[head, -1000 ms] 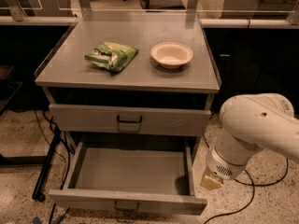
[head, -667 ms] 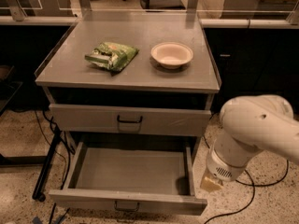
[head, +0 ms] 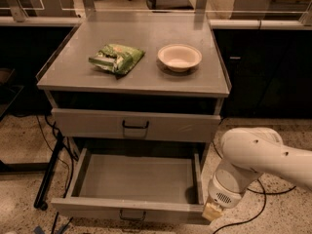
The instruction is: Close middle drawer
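The middle drawer (head: 136, 179) of the grey metal cabinet is pulled far out and its tray is empty. Its low front panel carries a small dark handle (head: 132, 215) at the bottom of the view. The top drawer (head: 135, 126) above it is shut. My white arm (head: 258, 155) comes in from the right. My gripper (head: 212, 211) is low, right beside the front right corner of the open drawer's front panel.
On the cabinet top (head: 73, 72) lie a green snack bag (head: 116, 58) and a white bowl (head: 179, 57). Dark cables (head: 51, 145) and a black stand leg run along the floor left of the cabinet. A dark counter stands behind.
My arm has dropped lower and moved a little left, bringing the gripper down to the drawer's front right corner. The drawer has not visibly moved.
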Action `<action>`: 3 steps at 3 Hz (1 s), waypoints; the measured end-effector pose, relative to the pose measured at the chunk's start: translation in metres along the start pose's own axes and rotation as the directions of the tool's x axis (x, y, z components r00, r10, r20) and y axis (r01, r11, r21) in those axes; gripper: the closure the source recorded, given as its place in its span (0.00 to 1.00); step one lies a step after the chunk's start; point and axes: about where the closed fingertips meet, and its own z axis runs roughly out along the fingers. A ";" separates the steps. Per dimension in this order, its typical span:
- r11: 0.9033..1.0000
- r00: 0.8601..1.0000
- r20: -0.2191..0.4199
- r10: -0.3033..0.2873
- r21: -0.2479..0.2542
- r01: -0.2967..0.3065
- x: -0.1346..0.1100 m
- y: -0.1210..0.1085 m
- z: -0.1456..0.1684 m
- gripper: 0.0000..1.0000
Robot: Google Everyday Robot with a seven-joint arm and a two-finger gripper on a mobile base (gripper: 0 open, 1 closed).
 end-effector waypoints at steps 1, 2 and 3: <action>0.999 1.000 -0.012 0.025 -0.043 -0.026 0.001 -0.003 0.032 1.00; 0.999 1.000 -0.012 0.025 -0.043 -0.026 0.001 -0.003 0.032 1.00; 0.996 0.998 -0.047 0.051 -0.069 -0.054 0.010 -0.002 0.063 1.00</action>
